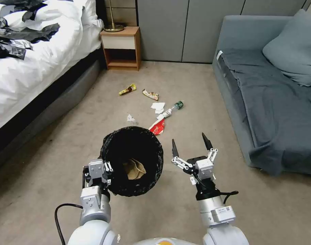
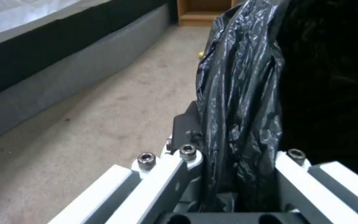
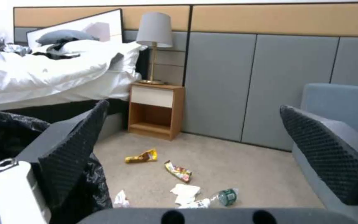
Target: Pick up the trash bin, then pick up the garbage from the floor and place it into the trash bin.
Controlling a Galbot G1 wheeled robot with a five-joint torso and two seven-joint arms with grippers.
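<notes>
The trash bin (image 1: 132,136), lined with a glossy black bag (image 2: 241,93), hangs tilted above the carpet. My left gripper (image 1: 107,169) is shut on its near-left rim, and a tan paper bag (image 1: 135,169) lies inside. To the bin's right, my right gripper (image 1: 191,144) stands open and empty above the floor, fingers (image 3: 75,149) spread wide. Garbage lies on the carpet beyond: a yellow wrapper (image 1: 127,89), a second wrapper (image 1: 150,94), white tissues (image 1: 158,107), a green-labelled bottle (image 1: 172,109), a red-and-white wrapper (image 1: 157,127) and a small tissue (image 1: 131,118).
A bed (image 1: 33,61) with white bedding and black plastic sheets (image 1: 12,37) runs along the left. A wooden nightstand (image 1: 122,47) with a lamp (image 3: 154,46) stands at the back wall. A grey sofa (image 1: 274,102) borders the right. Open carpet lies between them.
</notes>
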